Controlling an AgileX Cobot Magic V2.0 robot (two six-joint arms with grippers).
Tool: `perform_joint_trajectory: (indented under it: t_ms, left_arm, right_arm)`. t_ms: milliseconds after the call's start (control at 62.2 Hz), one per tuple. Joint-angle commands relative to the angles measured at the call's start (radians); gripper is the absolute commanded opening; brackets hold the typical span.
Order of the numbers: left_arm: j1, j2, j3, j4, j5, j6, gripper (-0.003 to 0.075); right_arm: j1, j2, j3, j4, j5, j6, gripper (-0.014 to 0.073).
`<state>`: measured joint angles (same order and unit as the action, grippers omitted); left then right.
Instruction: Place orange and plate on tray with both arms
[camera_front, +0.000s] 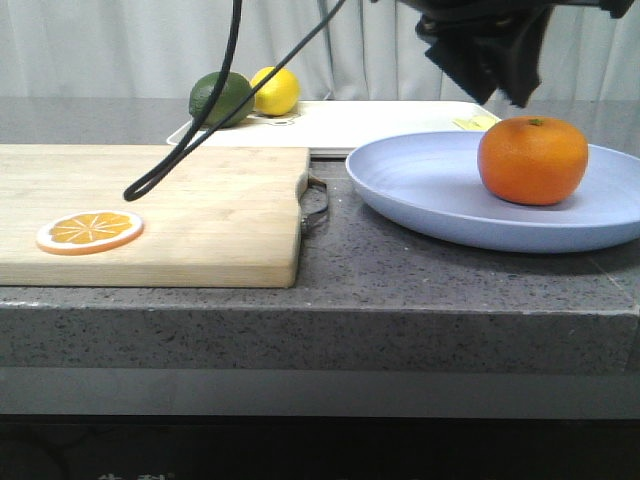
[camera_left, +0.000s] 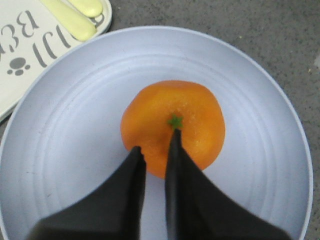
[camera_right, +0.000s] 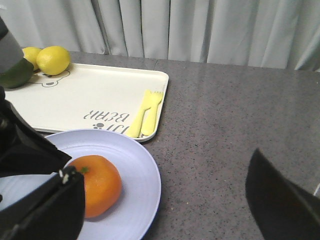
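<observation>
The orange (camera_front: 532, 160) sits on the lavender-blue plate (camera_front: 420, 190) at the right of the counter. The cream tray (camera_front: 380, 120) lies just behind the plate. My left gripper (camera_left: 156, 142) hovers straight above the orange (camera_left: 195, 120), its jaws nearly together with only a narrow gap and nothing between them. It shows as a black shape above the orange in the front view (camera_front: 505, 75). My right gripper (camera_right: 165, 210) is wide open and empty over bare counter beside the plate (camera_right: 142, 170), on the side away from the cutting board.
A wooden cutting board (camera_front: 180, 205) with an orange slice (camera_front: 90, 232) lies at the left. A lemon (camera_front: 275, 90) and a dark green fruit (camera_front: 220, 98) sit on the tray's far left. A yellow fork and knife (camera_right: 145, 112) lie on the tray's near corner. A black cable (camera_front: 200, 130) hangs over the board.
</observation>
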<state>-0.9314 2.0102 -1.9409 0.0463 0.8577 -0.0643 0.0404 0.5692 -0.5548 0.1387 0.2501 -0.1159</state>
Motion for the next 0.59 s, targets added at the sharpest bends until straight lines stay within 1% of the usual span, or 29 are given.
perform_joint_trajectory:
  t_ms: [0, 129, 322, 498, 579]
  left_arm:
    - [-0.008, -0.062, -0.034, 0.004, 0.000, -0.001, -0.0018]
    - [-0.008, -0.067, -0.034, 0.006, 0.093, -0.001, -0.0018]
    - [-0.008, -0.067, -0.051, 0.019, 0.287, -0.001, -0.0018]
    - [-0.008, -0.071, -0.051, 0.019, 0.420, -0.001, -0.0018]
    - [-0.008, -0.075, -0.049, 0.017, 0.422, -0.001, -0.0018]
  right_arm:
    - [-0.001, 0.006, -0.039, 0.005, -0.075, -0.006, 0.0654]
    - [-0.001, 0.006, -0.039, 0.005, -0.076, -0.006, 0.0654]
    - [-0.001, 0.006, -0.039, 0.005, -0.075, -0.006, 0.0654]
    - [-0.001, 0.006, -0.039, 0.005, -0.075, -0.006, 0.0654]
    - [-0.001, 0.006, -0.039, 0.005, -0.075, -0.006, 0.0654]
